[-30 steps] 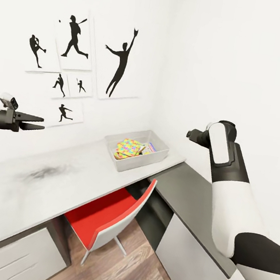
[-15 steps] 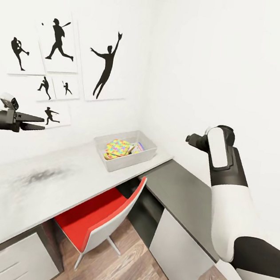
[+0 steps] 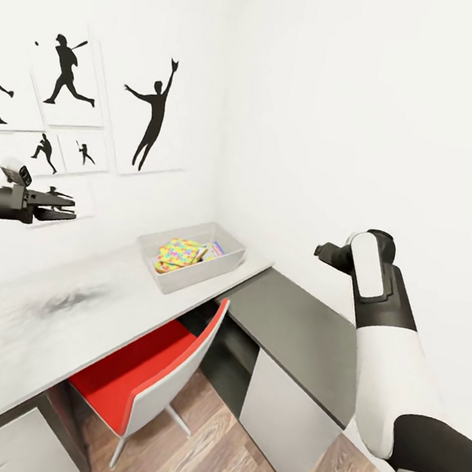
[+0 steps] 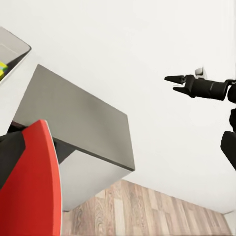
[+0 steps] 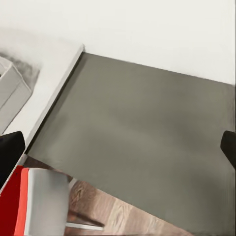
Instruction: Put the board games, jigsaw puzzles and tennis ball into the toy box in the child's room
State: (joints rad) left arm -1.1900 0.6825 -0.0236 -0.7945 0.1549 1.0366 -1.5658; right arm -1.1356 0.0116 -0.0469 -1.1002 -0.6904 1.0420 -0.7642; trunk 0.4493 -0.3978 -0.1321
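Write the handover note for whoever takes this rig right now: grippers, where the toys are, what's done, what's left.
Left gripper: open, empty, held in the air above the table.
Right gripper: open, empty, raised over the dark grey side cabinet.
Toy box: at the far end of the table, by the corner. Inside it lies a jigsaw puzzle with a board game beside it; the rest of its contents cannot be made out.
Done: at least those two are in the box.
Left: no toys lie on the visible tabletop. Check the box's contents and the bed, which is out of view.
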